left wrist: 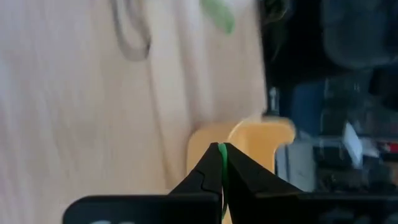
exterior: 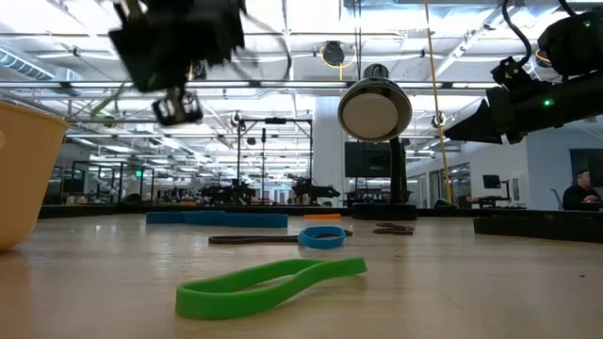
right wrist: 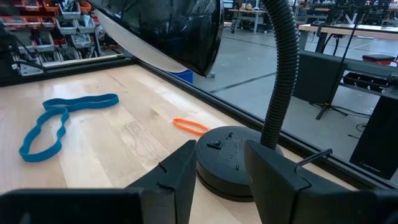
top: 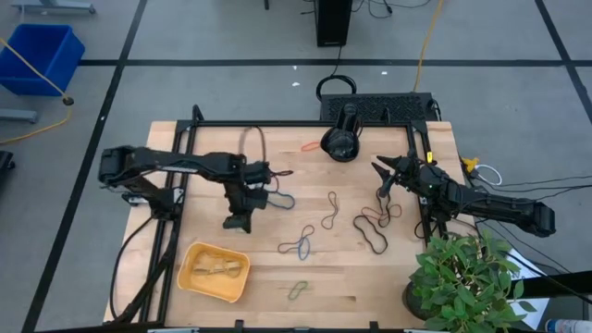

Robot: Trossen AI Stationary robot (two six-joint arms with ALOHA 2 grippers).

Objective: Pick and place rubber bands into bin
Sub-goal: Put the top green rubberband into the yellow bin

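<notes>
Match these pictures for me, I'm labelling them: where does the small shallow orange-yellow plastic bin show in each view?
High view: the orange-yellow plastic bin lies at lower left on the table, below the left arm.
Low view: far left edge, only its wall.
Left wrist view: right of centre, just past the left gripper, shut on a thin green rubber band.
Right wrist view: not in it.
Shared landmark: the light wooden table top.
</notes>
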